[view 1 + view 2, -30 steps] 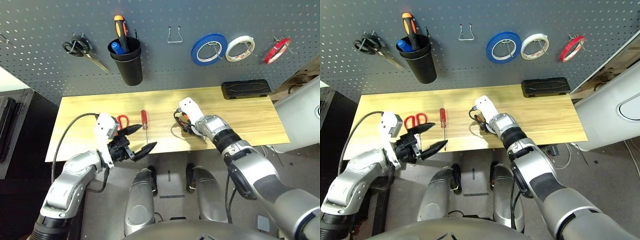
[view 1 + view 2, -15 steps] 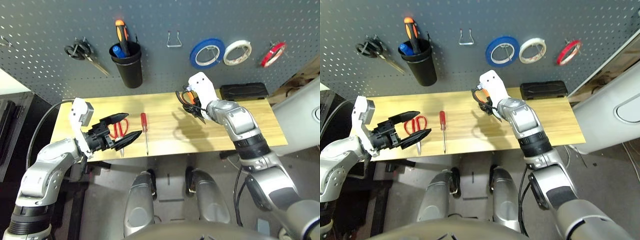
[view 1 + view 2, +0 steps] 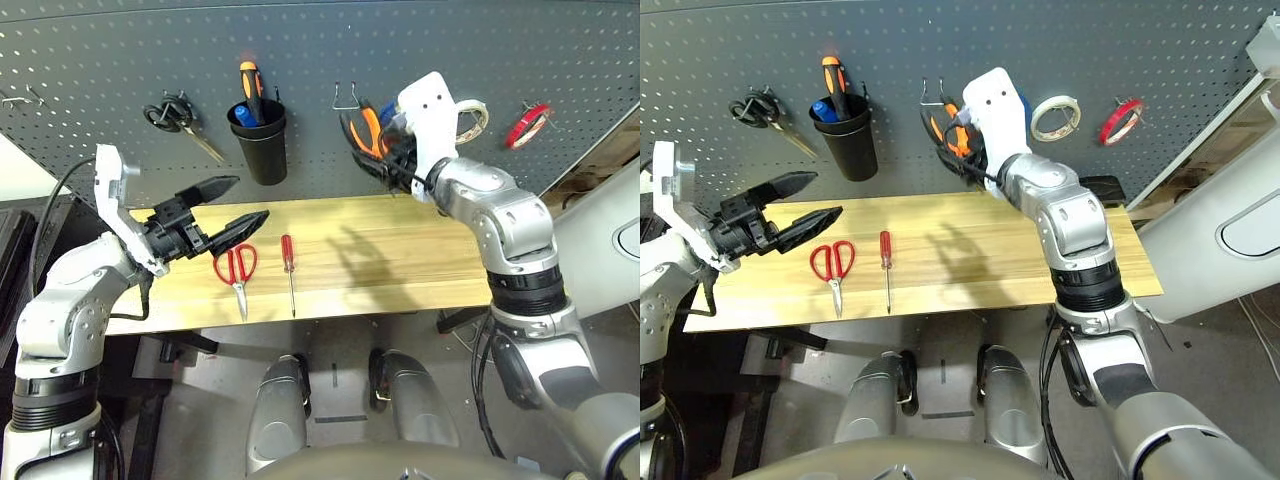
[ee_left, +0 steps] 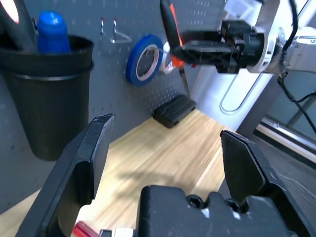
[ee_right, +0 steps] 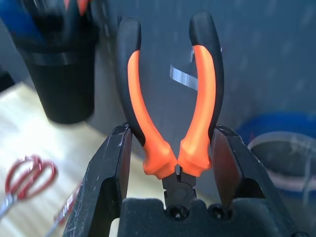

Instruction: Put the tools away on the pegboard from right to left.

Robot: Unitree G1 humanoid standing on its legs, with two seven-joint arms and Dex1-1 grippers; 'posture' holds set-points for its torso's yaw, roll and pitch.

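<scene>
I'm looking into a workshop corner: a grey pegboard [image 3: 300,50] hung with scissors [image 3: 175,115], tape rolls [image 3: 1055,118] and a tool cup [image 3: 258,140] above a wooden tabletop [image 3: 400,260].

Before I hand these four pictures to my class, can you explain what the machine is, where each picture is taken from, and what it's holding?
It's a humanoid robot with two arms, facing a wooden table and a grey pegboard. Two pictures come from cameras in its head; the other two from a camera on each wrist. The right claw grips the orange-handled pliers, raised near a metal hook on the board. The left claw hovers open above the table. The red-handled scissors and red-handled screwdriver lie on the table. The red tape ring hangs on the board.
</scene>
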